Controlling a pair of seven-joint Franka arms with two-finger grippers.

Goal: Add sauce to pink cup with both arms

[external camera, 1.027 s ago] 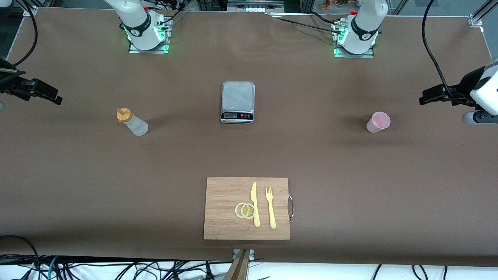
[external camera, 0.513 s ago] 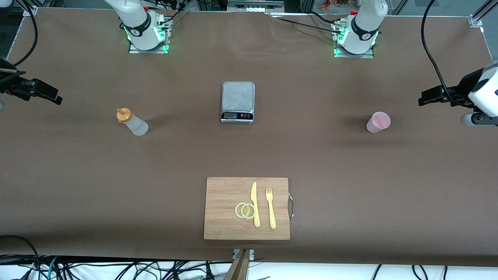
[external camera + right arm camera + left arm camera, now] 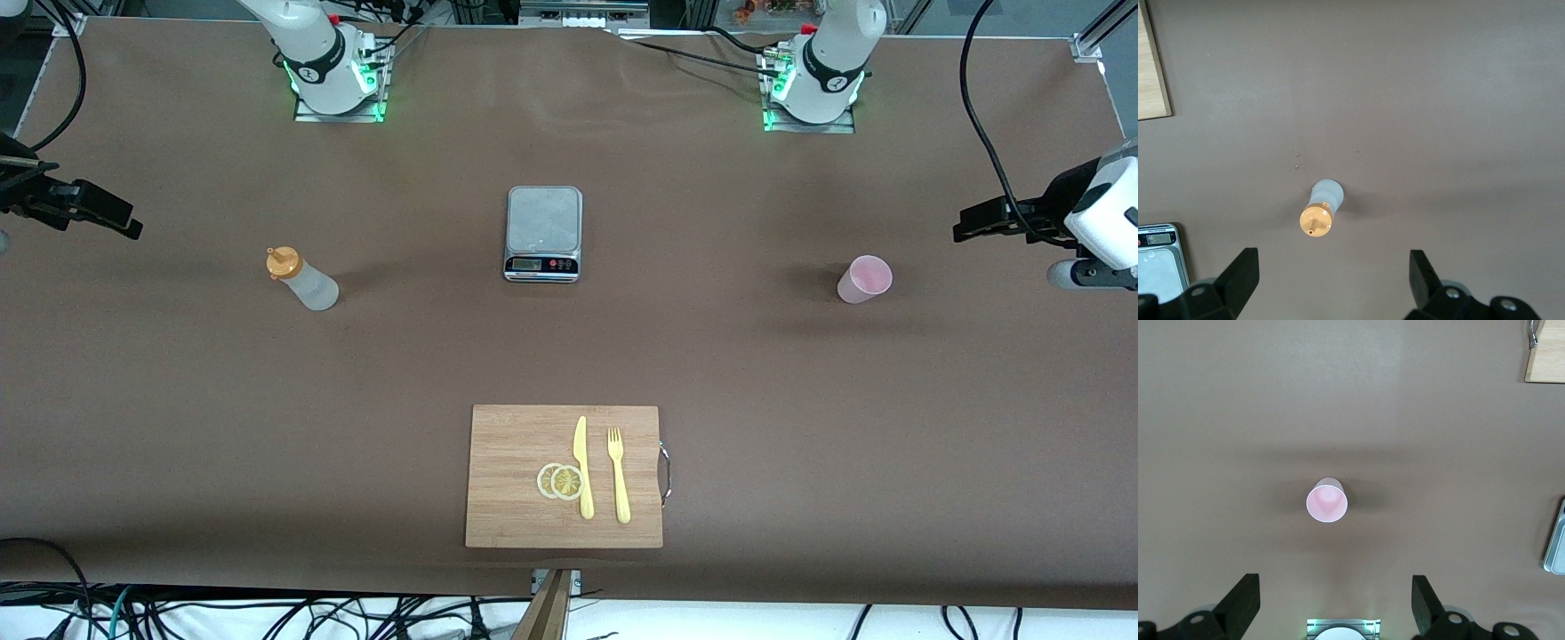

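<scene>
We judge the main risks to be tipping: the sauce bottle [image 3: 303,280] stands tall and narrow toward the right arm's end of the bench [image 3: 800,427], and the light pink cup [image 3: 864,279] stands upright toward the left arm's end, so an off-centre close could knock either over or squeeze sauce out early. Both hands are empty with fingers spread wide, the right hand [image 3: 1331,283] high above the bottle and the left hand [image 3: 1335,603] high above the cup. Room is generous, with the kitchen scale [image 3: 543,233] between them and the cutting board [image 3: 516,444] nearer the front camera, both well apart.
</scene>
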